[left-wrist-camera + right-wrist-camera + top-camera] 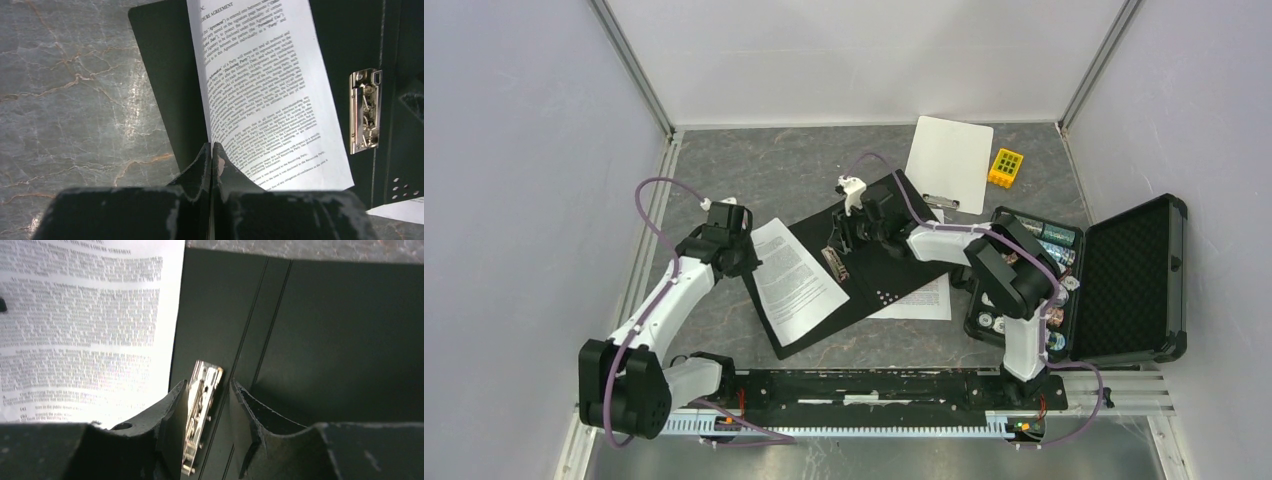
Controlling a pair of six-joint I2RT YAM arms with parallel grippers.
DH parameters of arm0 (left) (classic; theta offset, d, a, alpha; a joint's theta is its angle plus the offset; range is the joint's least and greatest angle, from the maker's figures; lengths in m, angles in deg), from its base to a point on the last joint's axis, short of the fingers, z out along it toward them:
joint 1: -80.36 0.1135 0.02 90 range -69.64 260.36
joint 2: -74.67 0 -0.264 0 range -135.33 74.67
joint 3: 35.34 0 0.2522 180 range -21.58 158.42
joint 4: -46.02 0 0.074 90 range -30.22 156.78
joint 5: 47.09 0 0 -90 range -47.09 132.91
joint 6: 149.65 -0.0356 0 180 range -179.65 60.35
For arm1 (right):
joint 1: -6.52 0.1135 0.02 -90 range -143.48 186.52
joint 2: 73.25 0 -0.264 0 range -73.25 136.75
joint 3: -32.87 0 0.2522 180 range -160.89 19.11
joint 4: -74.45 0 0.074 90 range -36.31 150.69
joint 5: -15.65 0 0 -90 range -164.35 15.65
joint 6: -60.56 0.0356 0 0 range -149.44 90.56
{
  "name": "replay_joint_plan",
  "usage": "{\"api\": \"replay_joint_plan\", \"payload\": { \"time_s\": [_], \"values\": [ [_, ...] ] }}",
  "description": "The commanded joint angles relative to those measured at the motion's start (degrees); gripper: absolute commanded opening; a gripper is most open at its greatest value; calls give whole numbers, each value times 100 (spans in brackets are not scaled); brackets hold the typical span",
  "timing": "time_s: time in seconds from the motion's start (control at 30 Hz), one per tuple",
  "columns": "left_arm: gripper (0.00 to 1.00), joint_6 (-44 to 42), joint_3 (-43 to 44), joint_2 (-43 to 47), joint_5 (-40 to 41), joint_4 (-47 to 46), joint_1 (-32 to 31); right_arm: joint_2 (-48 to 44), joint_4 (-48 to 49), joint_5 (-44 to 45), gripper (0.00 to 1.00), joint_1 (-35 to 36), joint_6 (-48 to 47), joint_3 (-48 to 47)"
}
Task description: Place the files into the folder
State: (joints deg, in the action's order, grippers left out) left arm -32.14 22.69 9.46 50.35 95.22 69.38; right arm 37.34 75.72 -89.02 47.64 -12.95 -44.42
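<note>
Right pincer (208,386) astride partly hidden clip (202,402)

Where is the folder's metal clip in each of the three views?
Top external: metal clip near the centre, on the open folder.
Left wrist: clip at the right edge, mid-height.
Right wrist: clip at bottom centre, inside the right gripper.
Shared landmark: the printed sheet, left of the clip everywhere.

Grey marbled tabletop (724,170) between plain white walls (524,150), aluminium corner posts (639,75).

Matt black folder (165,75) – shiny metal clip (364,111); thin paper sheet (260,90); veined stone-look table (75,100).
</note>
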Motion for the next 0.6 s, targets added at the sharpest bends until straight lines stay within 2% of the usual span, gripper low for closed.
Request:
{"api": "replay_joint_plan", "payload": {
  "time_s": [0.0,0.17,0.57],
  "values": [
    [2,-660,159,-264,-394,-200,8,411,-282,-361,40,0,-261,-787],
    [2,-831,231,-449,-712,-221,3,761,-647,-353,35,-6,-355,-1193],
    [2,-819,248,-517,-501,-178,4,1115,-1080,-374,23,-1,-495,-1575]
  ]
}}
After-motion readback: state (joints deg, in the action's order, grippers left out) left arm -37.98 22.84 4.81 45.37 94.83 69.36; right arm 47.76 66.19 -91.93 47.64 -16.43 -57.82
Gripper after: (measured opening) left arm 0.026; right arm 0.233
